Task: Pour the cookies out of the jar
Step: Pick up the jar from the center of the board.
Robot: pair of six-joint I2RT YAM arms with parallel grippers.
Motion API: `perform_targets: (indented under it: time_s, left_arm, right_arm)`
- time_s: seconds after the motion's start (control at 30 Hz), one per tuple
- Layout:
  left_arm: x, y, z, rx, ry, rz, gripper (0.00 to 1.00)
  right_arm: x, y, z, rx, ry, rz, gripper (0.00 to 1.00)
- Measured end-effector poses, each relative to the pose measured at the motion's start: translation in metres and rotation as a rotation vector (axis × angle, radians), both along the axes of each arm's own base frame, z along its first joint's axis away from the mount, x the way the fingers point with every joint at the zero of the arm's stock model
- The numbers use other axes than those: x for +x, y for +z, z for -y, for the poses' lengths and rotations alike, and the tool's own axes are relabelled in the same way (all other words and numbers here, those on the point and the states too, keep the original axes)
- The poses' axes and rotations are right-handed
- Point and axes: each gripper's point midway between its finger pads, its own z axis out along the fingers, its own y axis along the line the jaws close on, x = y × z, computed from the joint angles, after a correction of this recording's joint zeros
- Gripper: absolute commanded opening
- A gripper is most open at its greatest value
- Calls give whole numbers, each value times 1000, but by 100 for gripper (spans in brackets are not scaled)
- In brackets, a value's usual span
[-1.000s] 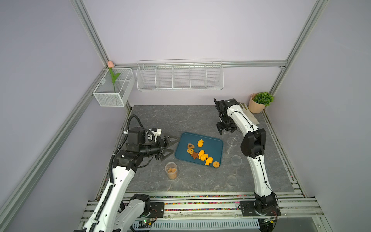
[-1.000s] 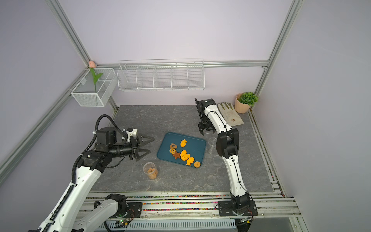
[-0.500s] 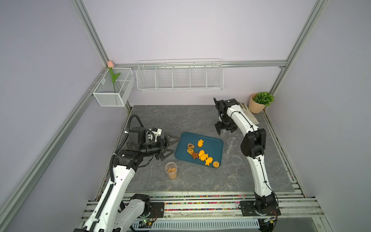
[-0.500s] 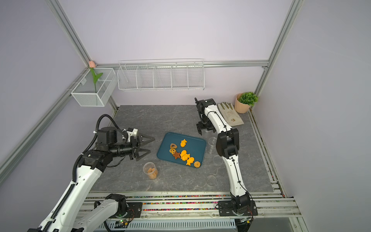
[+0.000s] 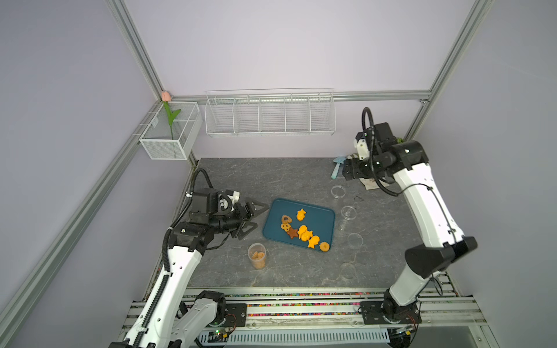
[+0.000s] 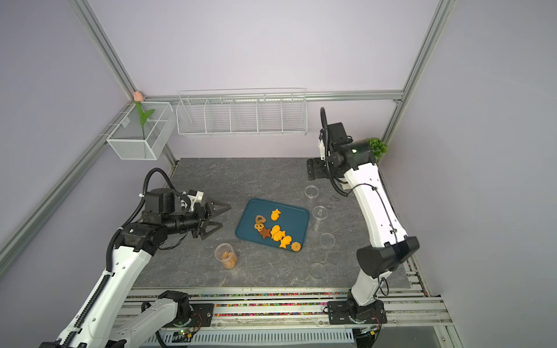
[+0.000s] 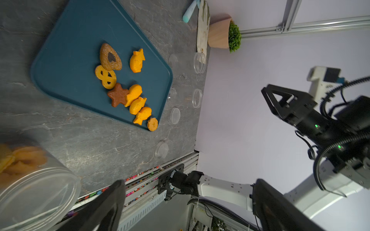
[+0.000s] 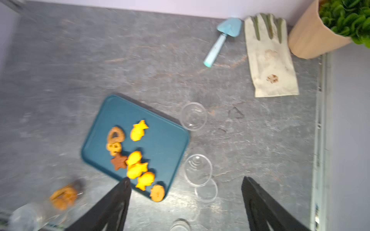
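In a top view, the left hand (image 5: 260,215) spreads wide on nothing, the clear jar (image 5: 257,262) near it stands upright on the bench (image 5: 271,174) with some cookies (image 5: 257,255) inside, more lie loose on the teal tray (image 5: 325,215), and the right hand (image 5: 349,172) hangs with fingers apart, gripping nothing, at far right.

place: robot test lab | evidence: aluminium frame (image 5: 376,95) around plain lilac walls (image 5: 271,45) | two robot arms (image 5: 428,205) mounted on a base rail (image 5: 301,304) | grey stone-look surface (image 5: 271,174)
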Motion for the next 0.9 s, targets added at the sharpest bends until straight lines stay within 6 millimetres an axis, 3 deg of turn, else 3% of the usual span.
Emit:
perform_targets:
  time_s: [0.1, 0.27, 0.37, 0.57, 0.73, 0.8, 0.9]
  left_arm:
    - [-3, 4, -12, 47, 65, 34, 100]
    - [-21, 17, -36, 78, 202, 114, 100]
    - [-33, 23, -50, 82, 278, 150, 100]
    - [-48, 24, -66, 97, 361, 160, 100]
    - [-56, 19, -73, 103, 397, 146, 100]
    - [-58, 19, -76, 109, 413, 146, 100]
    - [-64, 14, -84, 139, 447, 135, 100]
  right_arm:
    - [-32, -4, -29, 112, 118, -23, 88]
    - [-85, -62, -96, 191, 365, -145, 88]
    - [-116, -85, -124, 215, 497, -148, 88]
    - [-180, -86, -166, 219, 794, 1, 88]
    - [-205, -86, -195, 178, 972, 85, 88]
    - [-207, -93, -203, 138, 1000, 75, 88]
    - [-213, -111, -232, 86, 1064, 57, 88]
